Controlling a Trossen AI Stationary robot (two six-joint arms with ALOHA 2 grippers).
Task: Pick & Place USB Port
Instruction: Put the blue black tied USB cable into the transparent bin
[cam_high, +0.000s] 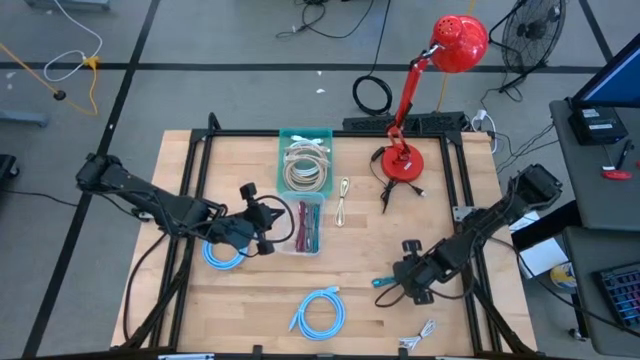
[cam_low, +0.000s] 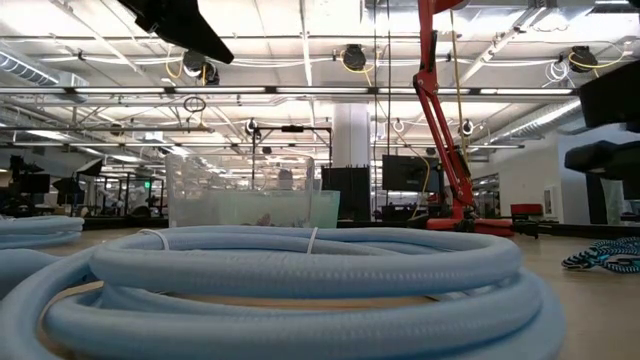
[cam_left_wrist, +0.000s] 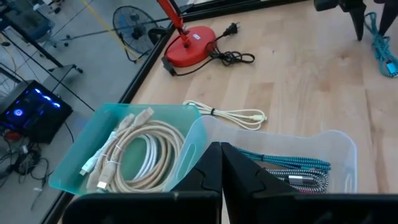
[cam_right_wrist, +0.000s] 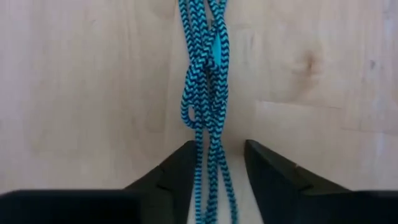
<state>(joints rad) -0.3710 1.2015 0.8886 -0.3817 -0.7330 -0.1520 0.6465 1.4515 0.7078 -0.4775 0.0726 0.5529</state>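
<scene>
Cable (cam_right_wrist: 208, 81), a teal braided USB lead, lies on the counter (cam_high: 360, 310) at our right gripper's (cam_right_wrist: 216, 163) twelve o'clock, strands running lengthwise between its spread fingers, seemingly ungripped; left gripper (cam_left_wrist: 221, 168) pressed together.

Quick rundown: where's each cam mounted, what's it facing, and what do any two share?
High: overhead, looking down; both arms, table.
Low: table height, behind a blue hose coil; left claw visible at the top.
Left wrist: over the shut left claw and clear bin.
Right wrist: down at the blue braided cable between the open right claw.
Shared: red lamp.
</scene>
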